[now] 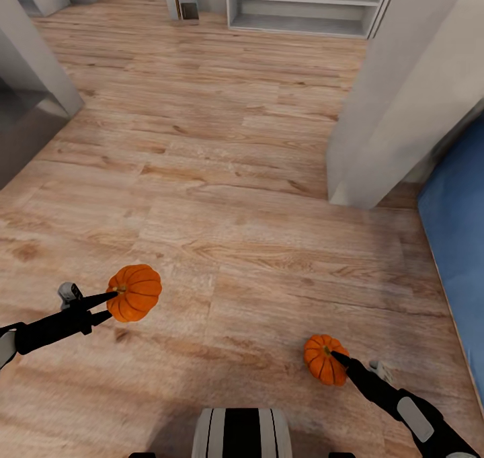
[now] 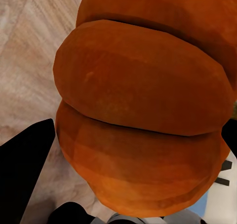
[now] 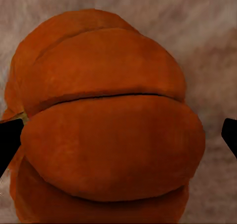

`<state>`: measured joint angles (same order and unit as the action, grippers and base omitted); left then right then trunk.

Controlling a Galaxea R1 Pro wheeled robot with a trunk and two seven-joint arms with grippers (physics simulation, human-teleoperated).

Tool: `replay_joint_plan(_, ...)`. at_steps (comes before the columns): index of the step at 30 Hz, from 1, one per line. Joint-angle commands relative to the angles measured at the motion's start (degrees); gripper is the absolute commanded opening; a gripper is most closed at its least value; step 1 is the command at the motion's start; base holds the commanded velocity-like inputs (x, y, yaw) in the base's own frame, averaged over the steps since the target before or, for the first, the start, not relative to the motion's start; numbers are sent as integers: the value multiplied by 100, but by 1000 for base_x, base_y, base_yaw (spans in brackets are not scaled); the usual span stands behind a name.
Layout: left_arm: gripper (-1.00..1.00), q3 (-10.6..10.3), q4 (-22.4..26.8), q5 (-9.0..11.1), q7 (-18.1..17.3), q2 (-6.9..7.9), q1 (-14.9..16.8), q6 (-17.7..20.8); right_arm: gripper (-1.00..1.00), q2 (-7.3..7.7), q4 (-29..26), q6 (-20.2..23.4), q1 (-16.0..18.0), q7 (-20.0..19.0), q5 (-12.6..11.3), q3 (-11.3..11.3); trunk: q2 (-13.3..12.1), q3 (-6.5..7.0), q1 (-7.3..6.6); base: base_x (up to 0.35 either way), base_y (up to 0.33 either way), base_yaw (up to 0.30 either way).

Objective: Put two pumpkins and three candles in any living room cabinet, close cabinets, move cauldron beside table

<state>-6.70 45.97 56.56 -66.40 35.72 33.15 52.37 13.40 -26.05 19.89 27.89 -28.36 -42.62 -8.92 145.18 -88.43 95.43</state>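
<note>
left pincer [image 1: 109,306] clenched on bright orange ribbed pumpkin [image 1: 135,292] | right pincer [image 1: 338,360] clenched on second orange pumpkin [image 1: 323,359] | above wooden plank floor [image 1: 222,196]

wood floor [image 1: 222,175], white shelf [image 1: 306,1], blue sofa [image 1: 457,243]

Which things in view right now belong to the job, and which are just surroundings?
Job things:
- pumpkin held in the left pincer: left pumpkin
- pumpkin held in the right pincer: right pumpkin

Just surroundings:
- wooden floor
- white open shelving at the far wall
- blue furniture edge
- pale wall corner
</note>
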Motion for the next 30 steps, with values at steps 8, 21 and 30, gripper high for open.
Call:
replay_joint_plan(8,-100,-24,-1,39,-7,5,5,36,100,-4,30,-41,6,14,96,-5,1,-4,1,20,44,0)
replay_joint_plan(21,-100,-24,-8,39,-11,5,7,37,-100,-4,143,-152,15,15,96,-6,1,-4,1,0,1,0)
replay_joint_plan(30,-100,-24,-5,39,-11,5,7,37,-100,-4,145,-152,15,15,96,-7,1,-4,1,0,0,0)
